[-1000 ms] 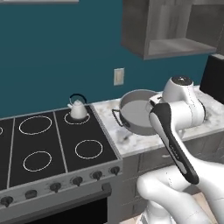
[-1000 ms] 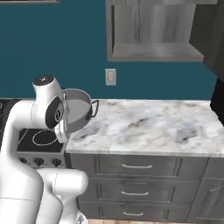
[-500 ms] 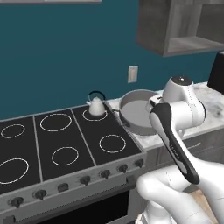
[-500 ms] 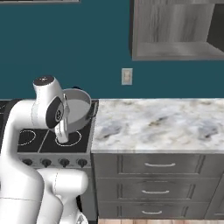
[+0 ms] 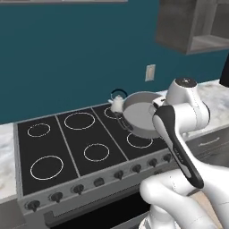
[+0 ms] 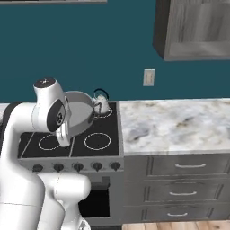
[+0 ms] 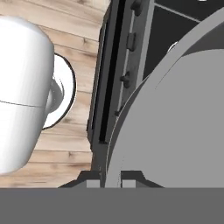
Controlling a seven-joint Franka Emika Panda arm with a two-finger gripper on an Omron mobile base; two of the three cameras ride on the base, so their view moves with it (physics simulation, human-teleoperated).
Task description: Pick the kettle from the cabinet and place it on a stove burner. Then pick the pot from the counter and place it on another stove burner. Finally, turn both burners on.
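End effector [image 7: 110, 178] pinches pot [image 5: 142, 115] rim, pot tipped up in air over cooktop [image 5: 85, 143]. Kettle [image 5: 118, 102] sits on back burner. Base has rolled left; more cooktop shows than before.

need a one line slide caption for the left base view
Franka arm holds the grey pot tilted above the black cooktop, kettle already on a rear burner.

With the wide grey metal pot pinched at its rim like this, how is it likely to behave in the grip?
The wide shallow grey metal pot looks rigid, so flexing seems unlikely. The gripper pinches only the thin rim, and the pot hangs tilted, so it may swing or slip. Its smooth metal probably offers little friction.
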